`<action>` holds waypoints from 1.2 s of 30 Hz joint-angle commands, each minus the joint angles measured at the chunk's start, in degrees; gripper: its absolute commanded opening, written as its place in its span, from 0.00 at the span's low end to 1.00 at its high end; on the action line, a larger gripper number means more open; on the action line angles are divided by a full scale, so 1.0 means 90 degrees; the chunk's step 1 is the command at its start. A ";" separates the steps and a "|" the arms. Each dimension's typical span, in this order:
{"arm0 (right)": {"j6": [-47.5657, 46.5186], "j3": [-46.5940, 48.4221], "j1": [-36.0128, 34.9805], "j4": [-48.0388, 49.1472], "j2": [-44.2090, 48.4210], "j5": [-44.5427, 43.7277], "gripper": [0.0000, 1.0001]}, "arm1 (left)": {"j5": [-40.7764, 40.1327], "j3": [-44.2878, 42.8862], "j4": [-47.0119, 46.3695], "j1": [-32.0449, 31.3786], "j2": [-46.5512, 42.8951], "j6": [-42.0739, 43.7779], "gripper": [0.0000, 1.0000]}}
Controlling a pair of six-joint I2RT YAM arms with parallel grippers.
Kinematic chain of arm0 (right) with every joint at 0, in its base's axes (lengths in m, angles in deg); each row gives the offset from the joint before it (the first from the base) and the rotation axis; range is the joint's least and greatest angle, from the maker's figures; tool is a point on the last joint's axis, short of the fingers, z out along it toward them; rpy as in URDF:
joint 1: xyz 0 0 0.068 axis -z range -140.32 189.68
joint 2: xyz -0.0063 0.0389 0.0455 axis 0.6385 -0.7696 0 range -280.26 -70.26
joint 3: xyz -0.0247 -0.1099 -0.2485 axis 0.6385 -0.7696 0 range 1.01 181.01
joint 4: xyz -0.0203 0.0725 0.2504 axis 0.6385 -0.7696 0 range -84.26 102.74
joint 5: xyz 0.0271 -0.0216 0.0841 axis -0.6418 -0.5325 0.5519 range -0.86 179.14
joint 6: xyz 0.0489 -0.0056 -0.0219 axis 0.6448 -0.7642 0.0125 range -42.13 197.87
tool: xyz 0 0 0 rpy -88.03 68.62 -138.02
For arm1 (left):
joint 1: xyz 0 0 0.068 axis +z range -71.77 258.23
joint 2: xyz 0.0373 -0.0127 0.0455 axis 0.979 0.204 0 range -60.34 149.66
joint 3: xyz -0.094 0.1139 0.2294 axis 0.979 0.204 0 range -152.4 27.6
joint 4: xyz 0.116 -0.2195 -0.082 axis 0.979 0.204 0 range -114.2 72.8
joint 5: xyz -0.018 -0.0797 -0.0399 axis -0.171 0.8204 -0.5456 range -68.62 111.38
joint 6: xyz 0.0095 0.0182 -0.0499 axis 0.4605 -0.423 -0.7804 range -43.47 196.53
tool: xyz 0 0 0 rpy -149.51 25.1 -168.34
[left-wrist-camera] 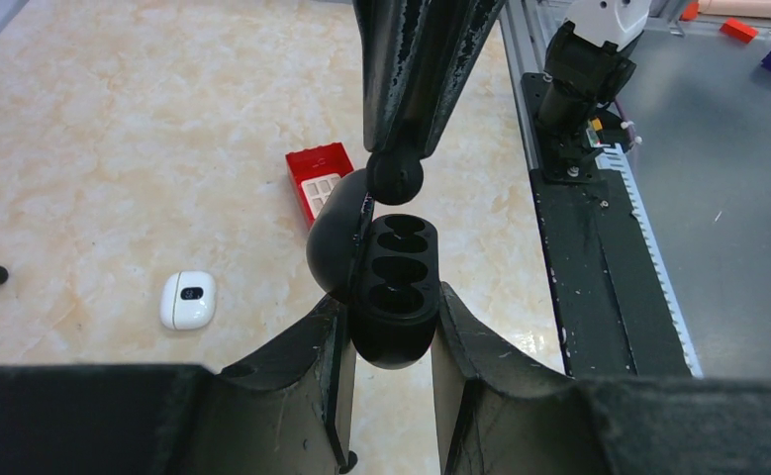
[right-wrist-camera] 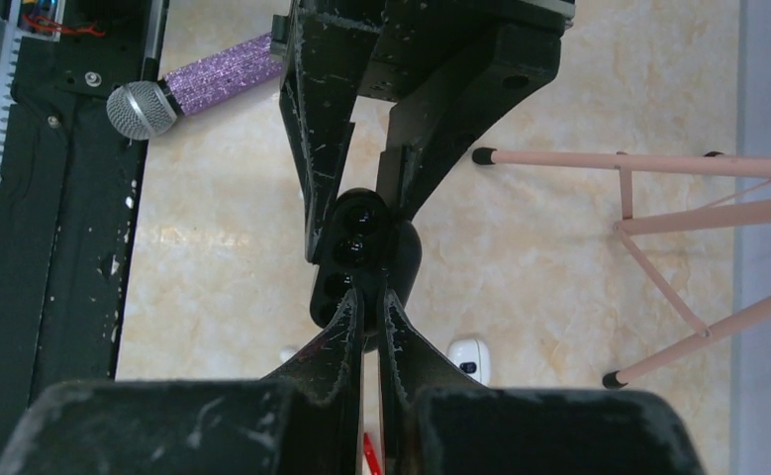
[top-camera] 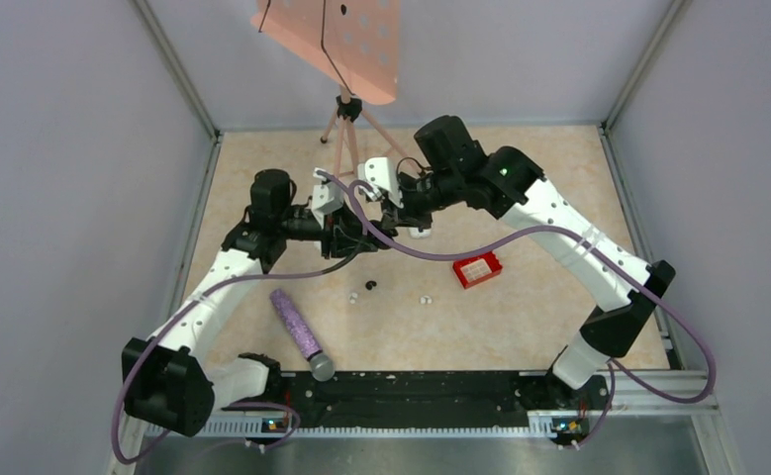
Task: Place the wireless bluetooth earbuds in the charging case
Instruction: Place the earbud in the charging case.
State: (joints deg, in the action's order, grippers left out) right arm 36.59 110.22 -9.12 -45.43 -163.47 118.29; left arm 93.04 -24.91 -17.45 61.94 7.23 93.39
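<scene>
My left gripper (left-wrist-camera: 389, 307) is shut on an open black charging case (left-wrist-camera: 396, 287) and holds it above the table, its lid swung left and its dark cavities facing up. My right gripper (right-wrist-camera: 369, 302) is shut on a small round black earbud (left-wrist-camera: 394, 176), held right at the case's far end. Both grippers meet mid-table in the top view (top-camera: 366, 228). A closed white charging case (left-wrist-camera: 187, 300) with a dark spot lies on the table. Tiny white earbuds (top-camera: 426, 299) and a black one (top-camera: 370, 286) lie nearer the front.
A red square basket (top-camera: 477, 269) sits right of centre. A purple-handled microphone (top-camera: 297, 332) lies at the front left. A pink tripod (top-camera: 346, 119) with a pink board stands at the back. The black base rail (top-camera: 411, 391) runs along the near edge.
</scene>
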 commanded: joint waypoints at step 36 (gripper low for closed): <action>0.0250 -0.0412 -0.0250 0.0516 0.0197 -0.0187 0.00 | -0.0049 0.0053 -0.1345 -0.0235 -0.0495 -0.1044 0.00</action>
State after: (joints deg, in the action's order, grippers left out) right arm 39.65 108.84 -10.56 -38.54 -163.36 119.03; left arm 90.65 -23.90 -25.04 60.06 5.05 83.62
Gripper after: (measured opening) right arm 0.017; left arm 0.344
